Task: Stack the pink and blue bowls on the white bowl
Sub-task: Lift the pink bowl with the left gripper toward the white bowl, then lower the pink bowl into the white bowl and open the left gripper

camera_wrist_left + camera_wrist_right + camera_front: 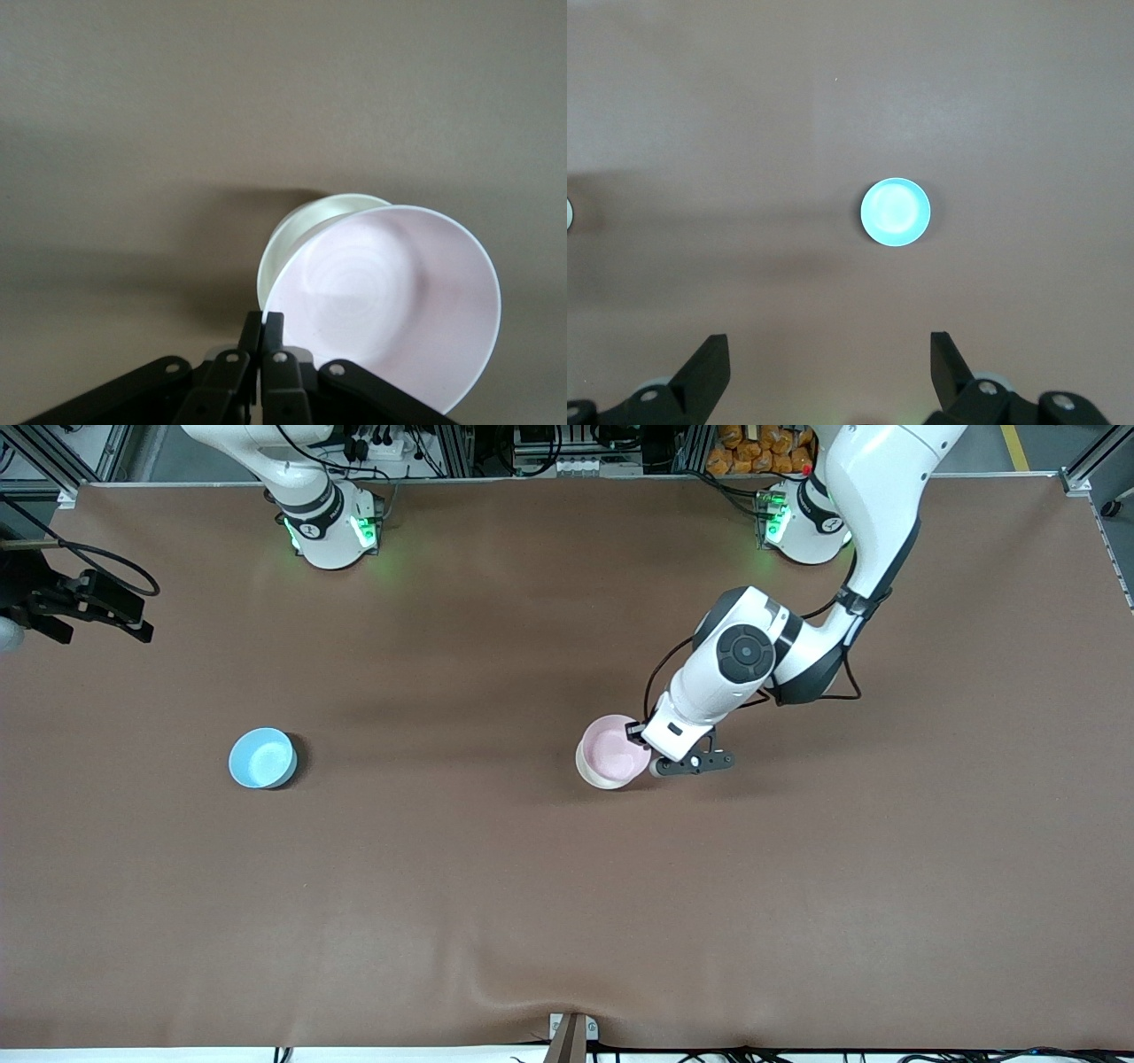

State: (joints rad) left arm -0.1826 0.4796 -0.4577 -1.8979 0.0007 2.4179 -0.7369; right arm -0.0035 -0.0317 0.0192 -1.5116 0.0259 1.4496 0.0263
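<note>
Pink bowl [613,747] held tilted above white bowl [592,773], roughly mid-table [567,886]. Left gripper [657,751] at pink rim on the side toward left arm's end; fingers [263,341] pinched shut on that rim.

Left wrist view adds what front can't: white rim peeking out under pink bowl, pink one clearly canted, not seated yet. Front view only shows a thin white crescent on the camera-side edge.

Blue bowl [262,758] alone, well apart from white bowl, toward right arm's end, abt same depth from front cam. Right wrist view sees it from straight above [896,212], w/ right gripper [830,376] fingers spread wide open, high up, arm waiting. Front view shows only dark hardware at frame edge there.

Bare cloth all round both bowls; table edges well apart from white bowl.
</note>
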